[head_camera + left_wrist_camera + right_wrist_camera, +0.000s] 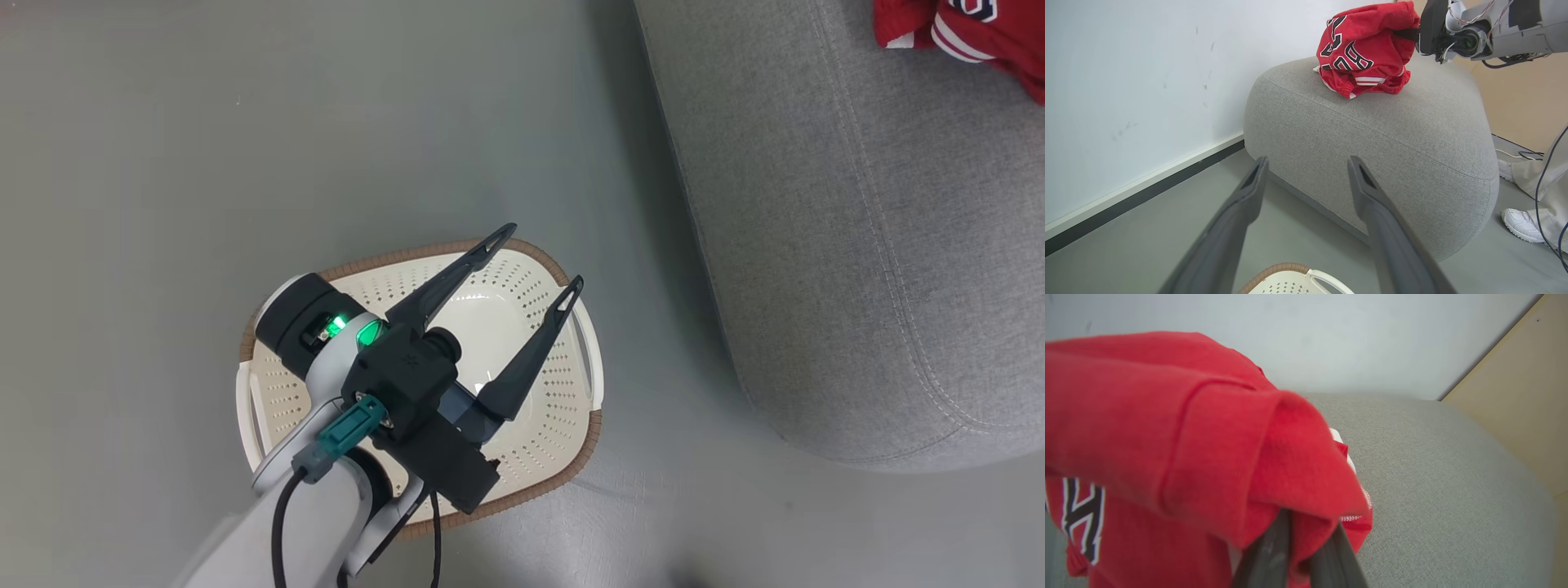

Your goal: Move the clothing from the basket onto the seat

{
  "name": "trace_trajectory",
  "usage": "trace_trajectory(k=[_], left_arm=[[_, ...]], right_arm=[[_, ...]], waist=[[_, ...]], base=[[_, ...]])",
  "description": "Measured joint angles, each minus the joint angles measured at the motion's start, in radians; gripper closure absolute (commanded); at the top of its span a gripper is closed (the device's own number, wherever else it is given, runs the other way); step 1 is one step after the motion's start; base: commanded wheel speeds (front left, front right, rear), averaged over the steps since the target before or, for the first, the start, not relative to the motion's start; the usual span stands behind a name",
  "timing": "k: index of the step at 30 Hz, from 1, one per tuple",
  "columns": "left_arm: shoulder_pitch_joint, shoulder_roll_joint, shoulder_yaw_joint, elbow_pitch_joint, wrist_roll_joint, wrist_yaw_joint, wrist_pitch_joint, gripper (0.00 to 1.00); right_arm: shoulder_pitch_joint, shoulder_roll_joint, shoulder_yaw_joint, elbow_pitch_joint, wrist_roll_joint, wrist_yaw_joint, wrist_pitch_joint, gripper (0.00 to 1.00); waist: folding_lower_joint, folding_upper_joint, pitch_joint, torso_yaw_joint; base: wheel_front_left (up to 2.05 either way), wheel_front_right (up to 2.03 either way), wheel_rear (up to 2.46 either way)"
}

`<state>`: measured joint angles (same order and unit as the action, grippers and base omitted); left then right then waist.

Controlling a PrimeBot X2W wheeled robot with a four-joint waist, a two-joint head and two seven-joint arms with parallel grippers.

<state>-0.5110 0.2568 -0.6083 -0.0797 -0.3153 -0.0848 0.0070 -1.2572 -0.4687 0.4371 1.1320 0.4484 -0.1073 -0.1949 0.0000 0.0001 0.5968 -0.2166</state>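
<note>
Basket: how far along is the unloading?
Done: the basket shows no red in the part not hidden by the arm, and the left gripper hangs open over it. In hand: the right gripper is shut on the clothing, whose lower folds rest on the seat. Left: probably just releasing the bundle and pulling that arm clear.

Black, white-edged lettering (pixel 1354 58) runs across the red clothing (pixel 1380 28). Folds break it up, so no whole word reads. One letter resembles a B, another an H.
</note>
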Motion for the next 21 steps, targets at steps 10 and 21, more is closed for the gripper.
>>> trace_trajectory(k=[10, 21], left_arm=[[0.003, 0.020, 0.018, 0.013, 0.000, 0.007, -0.010, 0.00], [0.031, 0.033, 0.030, 0.030, -0.007, 0.016, -0.028, 0.00]], right_arm=[[0.002, 0.055, 0.028, 0.013, -0.004, 0.030, -0.021, 0.00], [0.062, 0.112, 0.058, 0.037, -0.014, 0.070, -0.044, 0.00]], waist=[[0.0000, 0.0000, -0.016, -0.030], [-0.0001, 0.0000, -0.062, -0.098]], base=[[0.00, 0.00, 0.00], [0.00, 0.00, 0.00]])
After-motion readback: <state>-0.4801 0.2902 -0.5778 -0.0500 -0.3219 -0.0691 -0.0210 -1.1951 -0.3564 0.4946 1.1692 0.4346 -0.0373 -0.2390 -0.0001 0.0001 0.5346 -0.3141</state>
